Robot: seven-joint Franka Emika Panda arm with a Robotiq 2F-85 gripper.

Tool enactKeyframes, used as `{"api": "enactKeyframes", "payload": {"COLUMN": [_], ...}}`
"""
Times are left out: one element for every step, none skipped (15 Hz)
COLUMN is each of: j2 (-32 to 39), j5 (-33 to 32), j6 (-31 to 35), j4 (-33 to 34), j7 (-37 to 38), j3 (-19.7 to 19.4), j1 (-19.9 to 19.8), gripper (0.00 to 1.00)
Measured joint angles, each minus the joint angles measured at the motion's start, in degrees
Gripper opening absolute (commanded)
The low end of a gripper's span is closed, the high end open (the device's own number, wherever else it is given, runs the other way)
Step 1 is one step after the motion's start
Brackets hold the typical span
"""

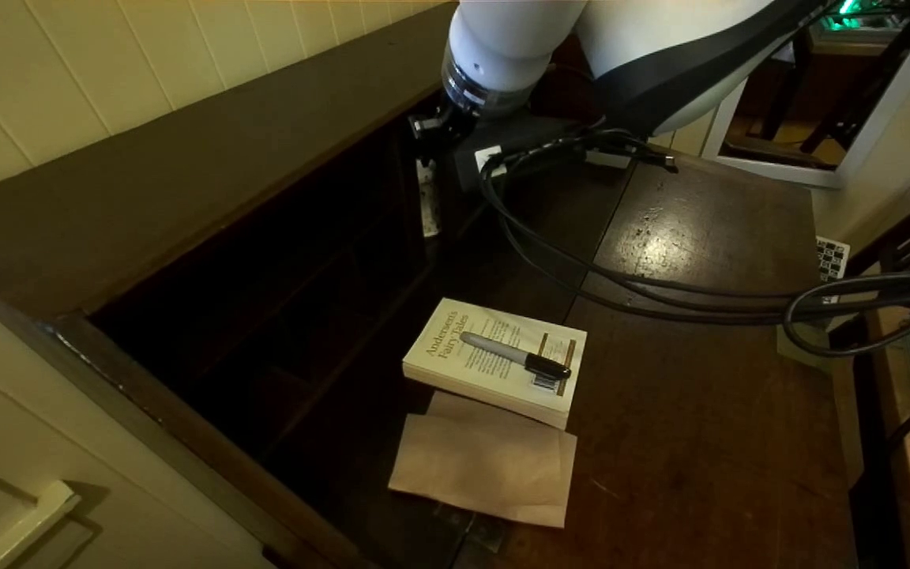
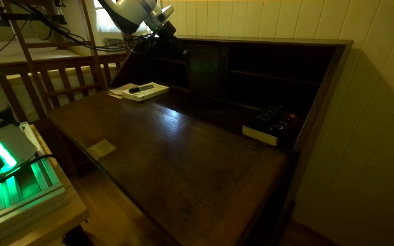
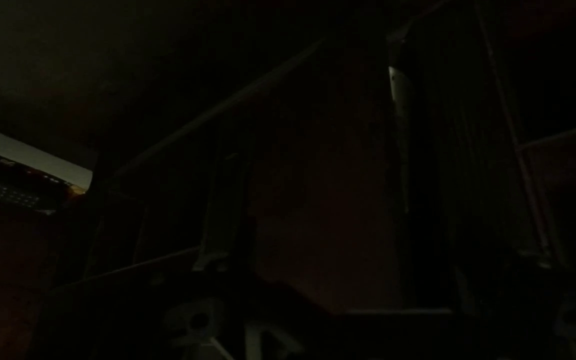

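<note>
Although the bench [image 2: 183, 160] catches some light, you have its raised back, the hutch [image 1: 210, 174], in deep shadow, which is probably your main hazard: with depth so hard to judge, a small misreading could drive metal into wood. Your arm [image 1: 510, 47] leans close to the hutch's top edge, so lifting or turning it carelessly might knock that board. Black cables [image 1: 739, 321] loop from it over the bench, and a long sweep could snag them.

The panel [image 2: 205, 70], an upright wooden piece partway along the hutch, is what you are nearest to. A pale strip [image 3: 400, 100] shows in the wrist view, but you cannot tell whether it is an edge or a gap. Your claw [image 3: 374, 260], near the panel, has its fingers spread wide and grips nothing that shows; the dark hides whether a fingertip touches wood. Coming in at a slant could let one finger catch the panel's edge and bind.

You have a thick dark book [image 2: 268, 126] at the hutch's right end in an exterior view, then brown paper [image 1: 483, 466] against a pale book [image 1: 486, 371]. On that book rests a marker [image 1: 514, 354], which could roll off if a cable nudged it.
</note>
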Motion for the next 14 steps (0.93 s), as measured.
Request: {"api": "enactKeyframes", "payload": {"j2": [0.1, 0.2, 0.2, 0.2, 0.2, 0.3, 0.3, 0.3, 0.3, 0.3, 0.3, 0.3, 0.3, 0.3], "j5": [-0.9, -1.8, -2.5, -3.3, -4.0, -4.5, -4.7, -4.8, -5.1, -5.3, -5.4, -5.4, -5.4, -5.4], "j6": [0.0, 0.0, 0.0, 0.0, 0.0, 0.0, 0.0, 0.0, 0.0, -0.1, -0.3, -0.8, -1.4, -2.0], "j4": [0.2, 0.4, 0.5, 0.7, 0.7, 0.7, 0.7, 0.7, 0.7, 0.7, 0.7, 0.7, 0.7, 0.7], "j7": [1.2, 2.4, 3.5, 4.5, 5.4, 6.1, 6.6, 6.8, 6.9, 7.0, 7.0, 7.0, 7.0, 7.0], "j3": [0.0, 0.0, 0.0, 0.0, 0.0, 0.0, 0.0, 0.0, 0.0, 0.0, 0.0, 0.0, 0.0, 0.0], "j1": [0.0, 0.0, 0.0, 0.0, 0.0, 0.0, 0.0, 0.0, 0.0, 0.0, 0.0, 0.0, 0.0, 0.1], "gripper": [1.00, 1.00, 1.00, 1.00, 1.00, 1.00, 1.00, 1.00, 1.00, 1.00, 1.00, 1.00, 1.00, 1.00]}}
